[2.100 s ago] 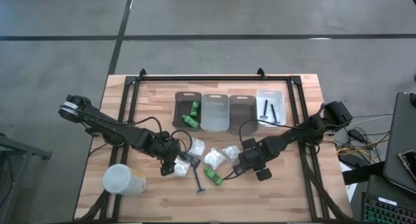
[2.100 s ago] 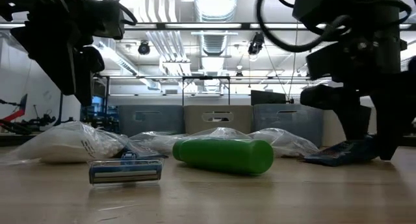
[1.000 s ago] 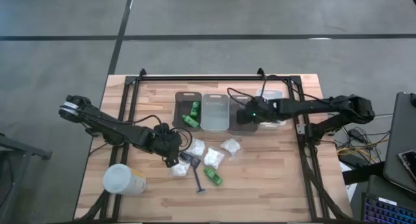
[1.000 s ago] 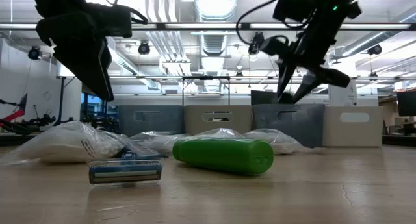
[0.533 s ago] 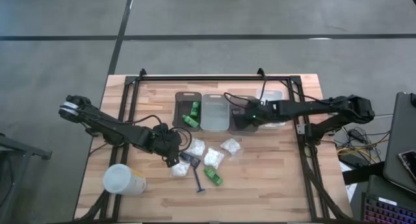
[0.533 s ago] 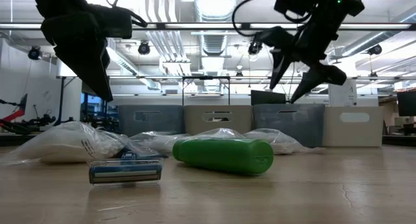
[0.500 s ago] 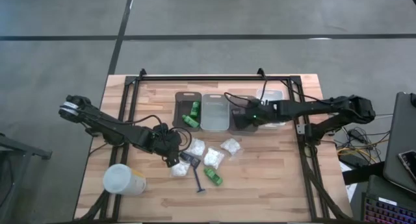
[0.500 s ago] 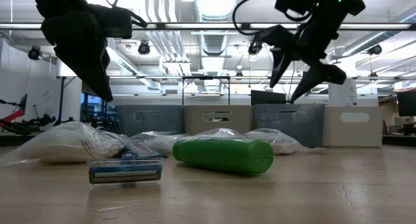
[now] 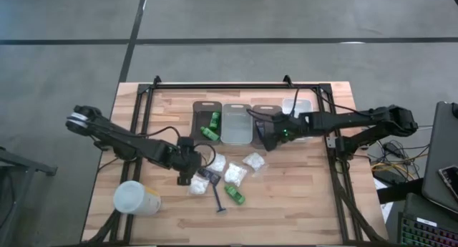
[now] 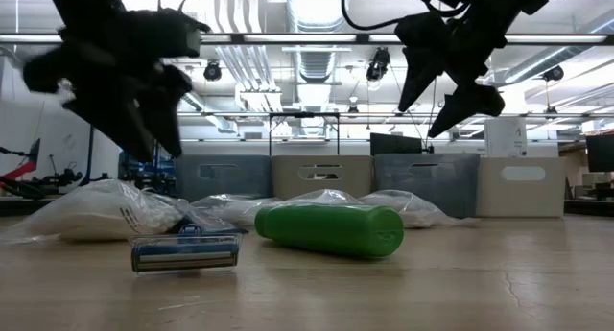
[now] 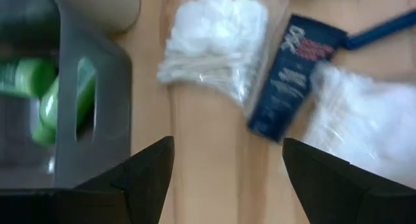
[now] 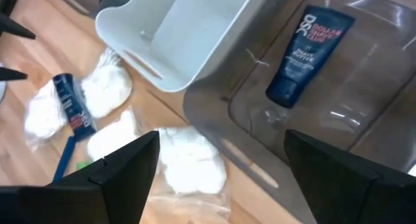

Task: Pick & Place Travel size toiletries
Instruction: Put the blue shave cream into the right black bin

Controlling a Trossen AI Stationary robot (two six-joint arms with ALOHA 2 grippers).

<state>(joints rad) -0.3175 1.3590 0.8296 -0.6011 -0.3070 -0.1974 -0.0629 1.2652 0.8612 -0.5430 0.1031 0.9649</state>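
Loose toiletries lie mid-table: white packets [image 9: 235, 173], a green bottle [image 9: 235, 195], a razor [image 9: 218, 197] and a dark tube [image 9: 206, 174]. My left gripper [image 9: 189, 170] hovers open just left of this pile; the left wrist view shows a swab packet [image 11: 218, 42] and the dark tube [image 11: 292, 74] ahead of its fingers. My right gripper [image 9: 266, 137] hangs open over the near end of the third grey bin [image 9: 266, 117]. A dark blue tube [image 12: 305, 49] lies flat on that bin's floor, clear of the fingers. Green bottles [image 9: 210, 127] lie in the leftmost bin.
Four bins stand in a row at the back; the second [image 9: 237, 123] is light grey, the rightmost [image 9: 297, 107] white. A large white cylinder [image 9: 134, 198] lies near the front left corner. Black frame rails [image 9: 330, 143] run along the table's sides. Bare wood lies front right.
My right gripper has opened wide above the third bin, rolled at the wrist and moved back toward the bins while rising clearly. My left gripper has rolled about its own axis, staying in place beside the pile. The loose toiletries have not moved.
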